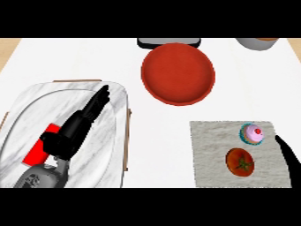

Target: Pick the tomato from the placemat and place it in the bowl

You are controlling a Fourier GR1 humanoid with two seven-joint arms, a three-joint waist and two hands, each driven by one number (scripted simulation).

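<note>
The tomato [240,162] is seen lying on the grey placemat [211,150], in its lower middle part: a round, orange-red fruit with a small green stem star on top, resting free and touched by nothing. Just above it on the same placemat a cupcake [252,133] with pink icing, a teal wrapper and a red dot on top is set, near the tomato but apart from it. The placemat's right edge is met by the right hand [296,165], which enters from the lower right corner; only dark, straight fingers are shown, extended and holding nothing, beside the tomato without touching it.

The red bowl [178,73] is placed up and to the left of the placemat, well apart from it, with bare white counter [159,145] between the two. A strip of open counter is also left between the placemat's left edge and the marble tray [29,110] on the left side. Over that tray the left hand [77,126] is stretched, fingers straight and pointing up toward the tray's far edge, gripping nothing. A red block [39,150] is partly hidden beneath it. At the counter's far edge a dark object [169,42] behind the bowl and a grey vessel [257,43] are only partly shown.
</note>
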